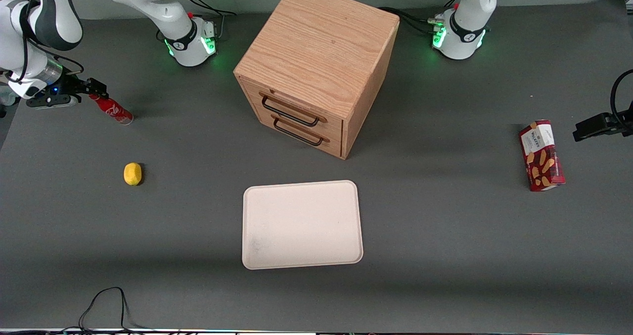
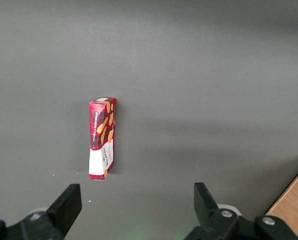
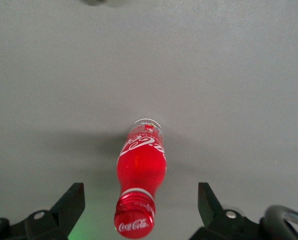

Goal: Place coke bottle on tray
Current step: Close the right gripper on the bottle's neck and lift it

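Observation:
The coke bottle point(image 1: 113, 111), small and red with white script and a red cap, stands on the grey table toward the working arm's end, farther from the front camera than the tray. In the right wrist view the bottle point(image 3: 140, 170) shows from above, cap nearest the camera. My right gripper point(image 1: 94, 89) is open just above the cap, and its fingers point(image 3: 74, 196) stand apart on either side of the cap without touching it; the gripper point(image 3: 141, 190) holds nothing. The cream-beige tray point(image 1: 301, 224) lies flat and bare near the table's front middle.
A wooden two-drawer cabinet point(image 1: 316, 68) stands at the table's middle, farther from the camera than the tray. A small yellow fruit point(image 1: 132, 173) lies nearer the camera than the bottle. A red biscuit box point(image 1: 541, 155) lies toward the parked arm's end and also shows in the left wrist view point(image 2: 102, 137).

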### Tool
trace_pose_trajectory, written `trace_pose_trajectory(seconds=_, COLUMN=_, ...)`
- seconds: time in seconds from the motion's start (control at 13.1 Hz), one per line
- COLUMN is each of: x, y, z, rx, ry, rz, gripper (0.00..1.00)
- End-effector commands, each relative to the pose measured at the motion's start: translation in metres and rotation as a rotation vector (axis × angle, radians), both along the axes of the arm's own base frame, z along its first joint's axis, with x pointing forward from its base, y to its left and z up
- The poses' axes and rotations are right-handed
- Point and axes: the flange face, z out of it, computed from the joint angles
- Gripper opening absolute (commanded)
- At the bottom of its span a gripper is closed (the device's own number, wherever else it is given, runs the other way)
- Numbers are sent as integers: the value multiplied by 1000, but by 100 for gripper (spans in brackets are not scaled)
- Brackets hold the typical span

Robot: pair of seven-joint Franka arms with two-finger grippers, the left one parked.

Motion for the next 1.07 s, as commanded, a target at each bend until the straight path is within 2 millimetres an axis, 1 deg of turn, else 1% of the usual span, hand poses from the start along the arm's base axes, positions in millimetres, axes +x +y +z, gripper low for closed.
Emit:
trace_pose_trajectory(seconds=0.0, x=-10, y=-3, z=-4, rx=6, ry=-25, rz=18, gripper=100)
trace_pose_trajectory(seconds=0.08, x=-11, y=-4, z=-5, rx=0, ry=-22, rz=24, gripper=95)
trace_pose_trajectory(seconds=0.23, x=-12, y=-6, z=-5, rx=-8, ry=-18, rz=30, gripper=65)
trace_pose_trajectory(seconds=0.38, x=-12, y=-6, z=-5, rx=-10, ry=-19, rz=31, gripper=42)
trace_pose_trajectory(seconds=0.46, x=-11, y=-5, z=-4, rx=-10, ry=-19, rz=33, gripper=31)
trace_pose_trajectory(seconds=0.53, x=-11, y=-5, z=-5, rx=-10, ry=-18, rz=33, gripper=23)
trace_pose_trajectory(seconds=0.68, x=-11, y=-6, z=-4, rx=-12, ry=-15, rz=32, gripper=9)
trace_pose_trajectory(seconds=0.84, x=-6, y=-1, z=-3, rx=-19, ry=-12, rz=30, gripper=5)
trace_pose_trajectory(seconds=0.91, x=2, y=2, z=4, rx=-33, ry=-22, rz=37, gripper=4)
trace_pose_trajectory(seconds=0.99, x=11, y=10, z=12, rx=-50, ry=-7, rz=42, gripper=4)
